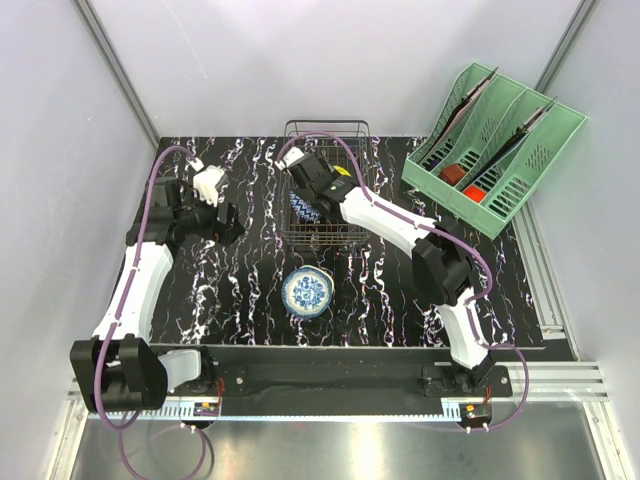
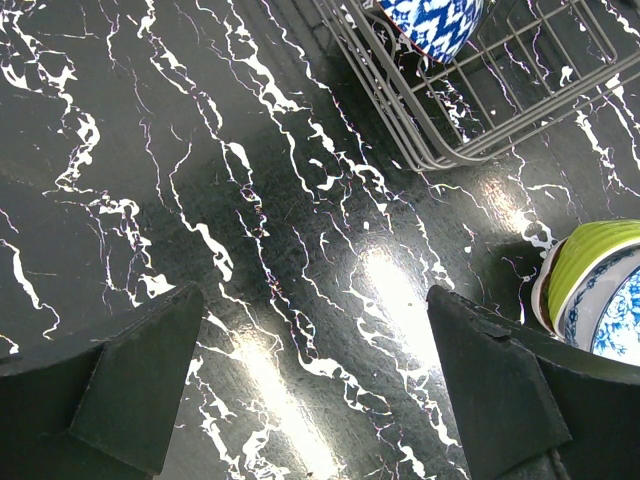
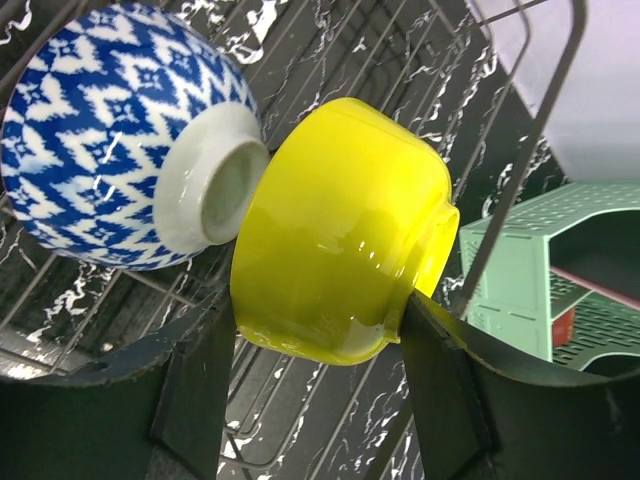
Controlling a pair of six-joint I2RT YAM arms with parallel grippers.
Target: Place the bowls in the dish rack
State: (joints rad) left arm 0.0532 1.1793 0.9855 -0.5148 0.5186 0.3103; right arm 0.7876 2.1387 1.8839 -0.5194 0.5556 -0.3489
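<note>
The dark wire dish rack (image 1: pixel 352 130) stands at the back middle of the table. My right gripper (image 1: pixel 328 182) reaches into it and is shut on a yellow bowl (image 3: pixel 340 230) held on its side; the fingers (image 3: pixel 445 385) press its wall and rim. A blue-and-white patterned bowl (image 3: pixel 100 140) lies on its side in the rack with its foot against the yellow bowl. A white bowl with blue flowers (image 1: pixel 306 291) sits nested in a lime-green bowl (image 2: pixel 590 265) on the table in front of the rack. My left gripper (image 2: pixel 318 385) is open and empty over bare table, left of the rack.
A mint-green slotted organizer (image 1: pixel 495 145) holding dark flat items and red pieces stands at the back right. Grey walls close in the left, back and right sides. The rack's near corner (image 2: pixel 440 150) shows in the left wrist view.
</note>
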